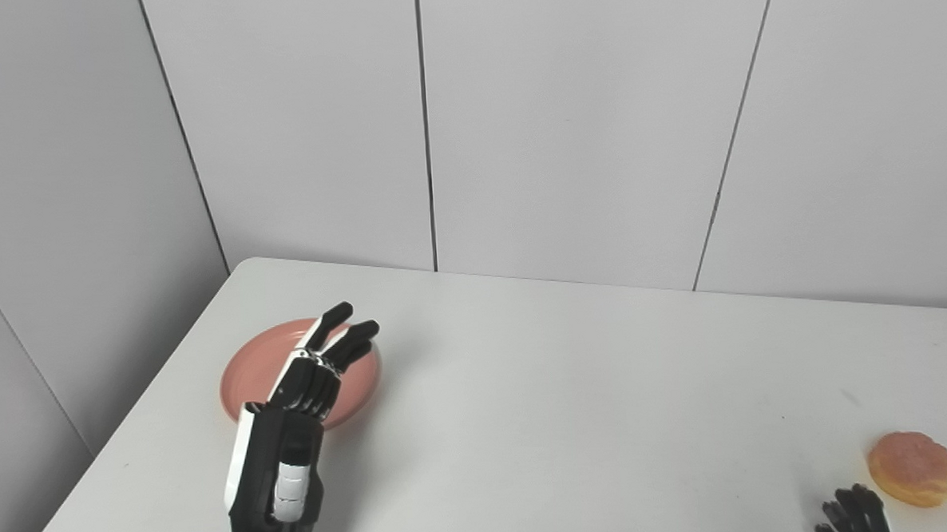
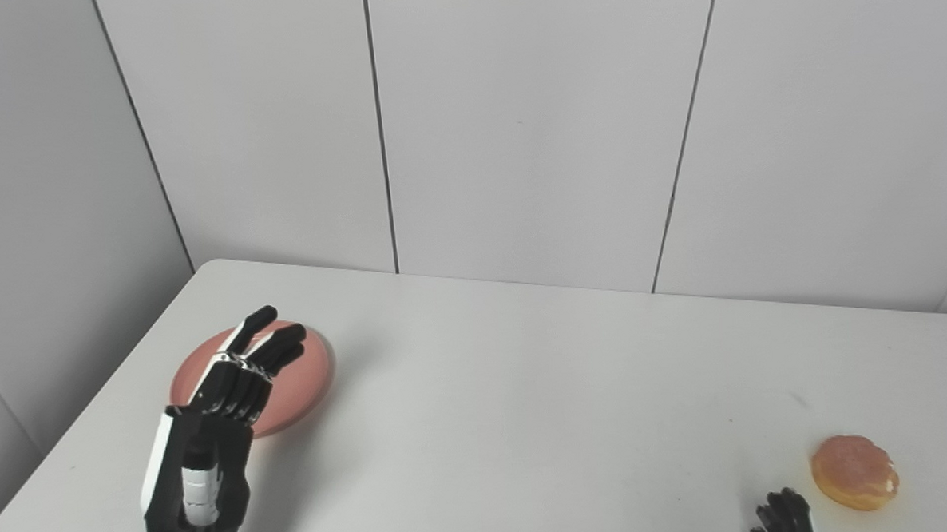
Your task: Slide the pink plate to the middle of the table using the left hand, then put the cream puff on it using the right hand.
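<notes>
Left eye view shows the left hand [image 1: 300,401] over the pink plate [image 1: 246,372], fingers [image 1: 341,340] spread and empty, with the cream puff [image 1: 914,468] far right of the plate, beside the barely visible right hand [image 1: 856,515], whose grip cannot be told.

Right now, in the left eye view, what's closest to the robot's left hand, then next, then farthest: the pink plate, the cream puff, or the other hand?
1. Pink plate: right under the left hand, table's left.
2. Right hand: bottom edge, far right.
3. Cream puff: just beyond that hand, near the right edge.
</notes>
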Tool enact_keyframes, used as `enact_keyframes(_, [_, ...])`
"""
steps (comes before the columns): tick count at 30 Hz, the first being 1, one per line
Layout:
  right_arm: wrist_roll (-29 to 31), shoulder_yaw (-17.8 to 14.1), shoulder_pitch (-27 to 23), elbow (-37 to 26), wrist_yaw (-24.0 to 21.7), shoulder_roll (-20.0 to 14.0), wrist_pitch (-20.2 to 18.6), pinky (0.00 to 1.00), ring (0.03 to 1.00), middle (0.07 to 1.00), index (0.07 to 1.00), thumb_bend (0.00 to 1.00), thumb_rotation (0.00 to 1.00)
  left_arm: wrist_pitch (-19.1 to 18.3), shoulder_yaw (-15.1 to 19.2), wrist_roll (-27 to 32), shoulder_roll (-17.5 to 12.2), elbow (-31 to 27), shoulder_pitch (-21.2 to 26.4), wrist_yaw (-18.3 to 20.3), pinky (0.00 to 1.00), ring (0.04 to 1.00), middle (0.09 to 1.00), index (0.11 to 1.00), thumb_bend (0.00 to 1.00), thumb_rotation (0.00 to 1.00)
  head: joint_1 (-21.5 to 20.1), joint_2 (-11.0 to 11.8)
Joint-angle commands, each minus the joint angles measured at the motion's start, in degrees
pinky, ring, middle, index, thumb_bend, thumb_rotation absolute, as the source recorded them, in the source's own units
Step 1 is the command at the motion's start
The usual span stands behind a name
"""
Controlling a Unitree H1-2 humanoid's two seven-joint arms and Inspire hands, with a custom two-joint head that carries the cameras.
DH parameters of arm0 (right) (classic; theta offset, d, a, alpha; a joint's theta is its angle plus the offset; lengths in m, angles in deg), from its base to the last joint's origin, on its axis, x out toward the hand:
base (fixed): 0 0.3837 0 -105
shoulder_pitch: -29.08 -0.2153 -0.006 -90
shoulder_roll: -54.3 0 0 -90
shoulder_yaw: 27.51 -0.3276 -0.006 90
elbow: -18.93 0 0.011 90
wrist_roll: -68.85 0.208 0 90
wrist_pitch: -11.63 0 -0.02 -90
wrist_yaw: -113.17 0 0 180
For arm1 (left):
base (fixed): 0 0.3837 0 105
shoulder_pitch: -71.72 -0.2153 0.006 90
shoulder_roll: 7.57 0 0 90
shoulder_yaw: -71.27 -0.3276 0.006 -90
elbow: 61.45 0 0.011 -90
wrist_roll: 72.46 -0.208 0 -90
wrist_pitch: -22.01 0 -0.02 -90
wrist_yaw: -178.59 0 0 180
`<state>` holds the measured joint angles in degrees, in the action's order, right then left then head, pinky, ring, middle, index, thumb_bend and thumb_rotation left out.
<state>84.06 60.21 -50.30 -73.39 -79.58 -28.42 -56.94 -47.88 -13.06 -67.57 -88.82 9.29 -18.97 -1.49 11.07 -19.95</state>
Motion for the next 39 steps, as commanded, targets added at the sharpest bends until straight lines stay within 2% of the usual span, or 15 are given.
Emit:
enact_keyframes(1, [0.0,0.1,2.4,3.6,0.5,-0.3,-5.4,1.0,1.0,1.0,1.0,0.83,1.0,-0.5,1.6,0.3,-1.5,-1.8,3.1,-0.6,0.83,0.841,0.808,0.835,1.0,0.9,0.0,0.1])
enact_keyframes(3, [0.0,0.1,2.3,3.7,0.6,-0.3,-5.4,1.0,1.0,1.0,1.0,0.83,1.0,-0.2,2.8,0.2,-1.9,-1.5,4.3,-0.9,0.8,0.816,0.794,0.838,1.0,0.89,0.0,0.2])
enact_keyframes(6, [-0.3,0.1,2.4,3.7,0.8,-0.3,-5.5,1.0,1.0,1.0,1.0,0.84,1.0,-2.3,5.1,-0.3,-3.7,-2.0,6.5,-1.2,0.8,0.813,0.796,0.843,1.0,0.91,0.0,0.3])
enact_keyframes(9, [-0.4,0.2,2.4,3.7,0.7,-0.4,-5.3,1.0,1.0,1.0,1.0,0.83,1.0,-3.7,7.0,-0.7,-5.2,-1.7,7.8,-1.3,0.86,0.833,0.809,0.853,1.0,0.95,0.0,0.3])
enact_keyframes(15, [-0.5,0.3,2.4,3.6,0.9,-0.4,-5.5,1.0,1.0,1.0,1.0,0.83,1.0,-6.4,11.2,-1.7,-9.0,0.0,9.6,-2.1,0.88,0.866,0.825,0.869,1.0,0.93,-0.1,0.4])
enact_keyframes(19, [-0.7,0.3,2.3,3.7,1.0,-0.4,-5.6,1.0,1.0,1.0,1.0,0.84,1.0,-7.1,13.2,-1.2,-10.9,2.8,10.8,-2.3,0.93,0.868,0.824,0.874,1.0,0.95,-0.1,0.4])
enact_keyframes(22, [-0.4,0.3,2.3,3.7,1.0,-0.2,-5.6,1.0,1.0,1.0,1.0,0.84,1.0,-5.9,14.7,-0.8,-12.7,7.8,12.1,-2.3,0.93,0.852,0.821,0.859,1.0,0.97,-0.3,0.5])
enact_keyframes(26, [-0.5,0.4,2.3,3.6,1.0,-0.2,-5.5,1.0,1.0,1.0,1.0,0.84,1.0,-6.1,15.7,-1.4,-13.5,11.3,13.2,-2.8,0.91,0.854,0.825,0.858,1.0,0.96,-0.5,0.5])
enact_keyframes(32, [-0.5,0.5,2.3,3.7,1.0,-0.2,-5.8,1.0,1.0,1.0,1.0,0.85,1.0,-3.9,16.8,-3.3,-15.3,19.0,15.8,-4.1,0.91,0.844,0.818,0.854,0.98,0.98,-0.5,0.5])
enact_keyframes(36, [-0.6,0.5,2.3,3.7,1.0,-0.2,-5.8,1.0,1.0,1.0,1.0,0.86,1.0,-2.0,16.9,-1.9,-16.3,25.5,17.6,-3.6,0.88,0.836,0.825,0.865,0.96,0.97,-0.7,0.6])
enact_keyframes(39, [-0.6,0.6,2.2,3.8,0.9,-0.3,-5.8,1.0,1.0,1.0,1.0,0.85,1.0,-0.8,16.7,-0.1,-16.7,31.3,19.2,-3.2,0.86,0.83,0.821,0.856,0.99,0.94,-0.9,0.6])
